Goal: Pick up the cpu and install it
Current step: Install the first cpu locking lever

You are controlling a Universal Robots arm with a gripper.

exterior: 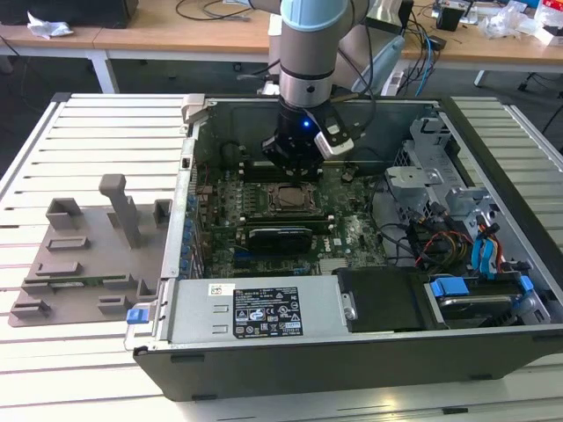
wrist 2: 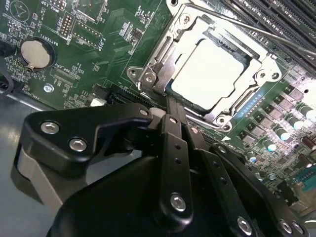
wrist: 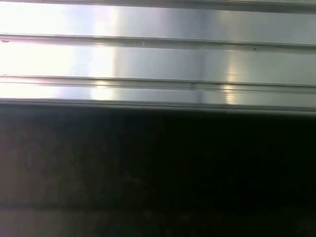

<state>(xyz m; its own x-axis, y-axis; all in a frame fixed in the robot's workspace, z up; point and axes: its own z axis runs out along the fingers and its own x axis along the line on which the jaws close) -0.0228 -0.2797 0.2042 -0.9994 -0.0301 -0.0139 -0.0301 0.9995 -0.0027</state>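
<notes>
Already the cpu (wrist 2: 213, 73) sits inside its socket frame (wrist 2: 148, 74); hand (wrist 2: 168, 111) closed, empty.

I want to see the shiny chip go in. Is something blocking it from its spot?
Nothing visible blocks it. The cpu already lies inside the socket frame on the motherboard, and the end effector sits just beside the frame's edge.

The cpu (wrist 2: 211, 74) is pale silver inside a shiny grey frame (wrist 2: 160, 64) on a green board (wrist 2: 98, 59), the claw (wrist 2: 170, 118) is black, and the bench (exterior: 70, 132) has white stripes.
</notes>
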